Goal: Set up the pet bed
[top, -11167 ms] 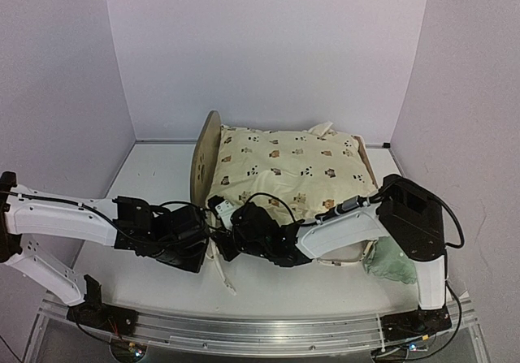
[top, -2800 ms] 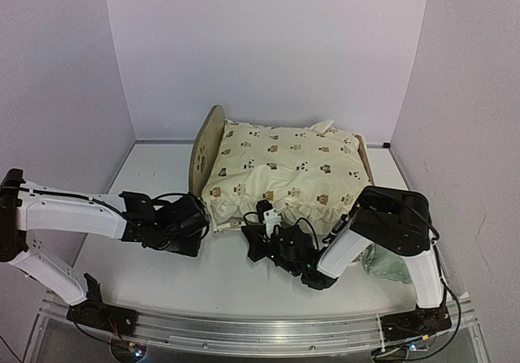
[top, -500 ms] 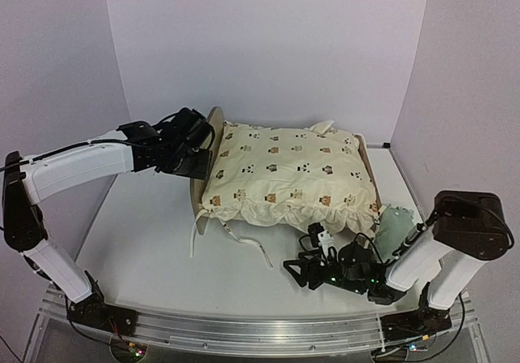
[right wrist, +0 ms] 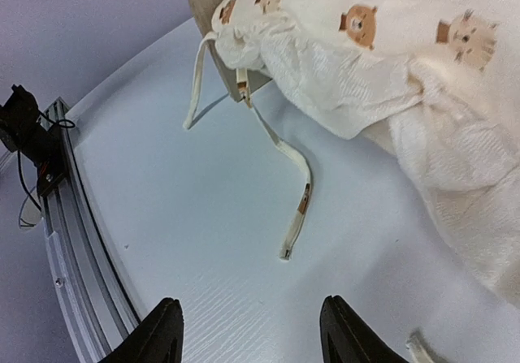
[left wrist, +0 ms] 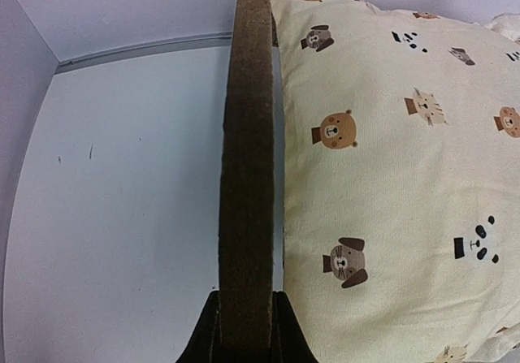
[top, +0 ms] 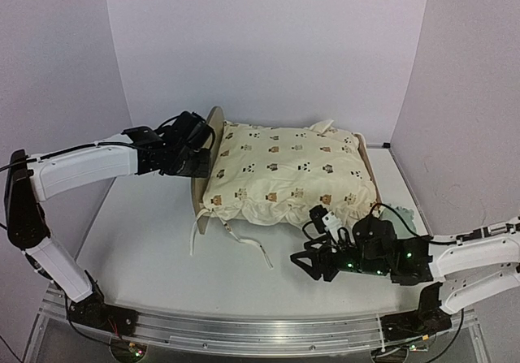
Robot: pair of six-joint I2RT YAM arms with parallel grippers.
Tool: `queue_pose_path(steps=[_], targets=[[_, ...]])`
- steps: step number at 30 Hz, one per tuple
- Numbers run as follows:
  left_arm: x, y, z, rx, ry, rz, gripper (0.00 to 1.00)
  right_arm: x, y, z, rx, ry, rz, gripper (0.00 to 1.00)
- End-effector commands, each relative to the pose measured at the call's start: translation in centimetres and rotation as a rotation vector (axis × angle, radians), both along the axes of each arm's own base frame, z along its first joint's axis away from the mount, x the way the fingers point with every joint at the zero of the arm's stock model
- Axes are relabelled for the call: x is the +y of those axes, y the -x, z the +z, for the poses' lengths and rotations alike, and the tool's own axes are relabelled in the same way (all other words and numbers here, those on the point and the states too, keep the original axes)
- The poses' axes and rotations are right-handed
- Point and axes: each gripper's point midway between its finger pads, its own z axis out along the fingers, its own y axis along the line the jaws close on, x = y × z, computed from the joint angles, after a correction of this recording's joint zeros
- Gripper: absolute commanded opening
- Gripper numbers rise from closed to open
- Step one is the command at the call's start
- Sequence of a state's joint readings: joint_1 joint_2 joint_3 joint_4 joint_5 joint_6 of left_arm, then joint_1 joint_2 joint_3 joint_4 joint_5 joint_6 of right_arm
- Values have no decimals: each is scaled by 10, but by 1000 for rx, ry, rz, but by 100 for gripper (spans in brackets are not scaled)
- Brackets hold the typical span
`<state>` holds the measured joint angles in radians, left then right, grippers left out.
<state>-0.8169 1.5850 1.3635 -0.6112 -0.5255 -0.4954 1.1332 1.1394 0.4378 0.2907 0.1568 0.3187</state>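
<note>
Cream animal-print cushion (top: 288, 168), ruffled near edge, loose ties (right wrist: 303, 203) trailing over white table (top: 138, 241), mint pillow (top: 406, 216) at right.

Item: pet bed (top: 200, 191), small light-wood frame, set toward the far edge of the table, about midway between its left and right edges. The arched headboard (left wrist: 246, 176) at the left end stands vertical (seen edge-on, brown), pinched by the left gripper (left wrist: 245, 302). A low footboard (top: 366, 162) is at the right end. The base is hidden under a cushion (top: 284, 168).
</note>
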Motion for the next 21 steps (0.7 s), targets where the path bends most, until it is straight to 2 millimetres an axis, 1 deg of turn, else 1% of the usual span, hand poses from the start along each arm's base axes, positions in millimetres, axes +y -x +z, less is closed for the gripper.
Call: queue_pose_path(steps=[1,6,8,12,16,19,21], targets=[[63,10,2,-32,-130,170,0,-30,-11,16,-57,140,-94,60],[96,27,-2,-10,-151,237,0,-54,-27,39,-134,219,-211,67],[110,33,0,-10,-162,274,0,-63,-35,53,-169,238,-265,69],[145,46,7,-4,-169,382,1,-81,-49,76,-246,285,-372,73],[164,59,11,-8,-152,439,3,-97,-60,88,-294,326,-470,78],[179,68,14,-21,-152,490,4,-104,-66,93,-305,327,-516,79],[185,69,17,-31,-154,510,5,-108,-71,94,-306,332,-542,79]])
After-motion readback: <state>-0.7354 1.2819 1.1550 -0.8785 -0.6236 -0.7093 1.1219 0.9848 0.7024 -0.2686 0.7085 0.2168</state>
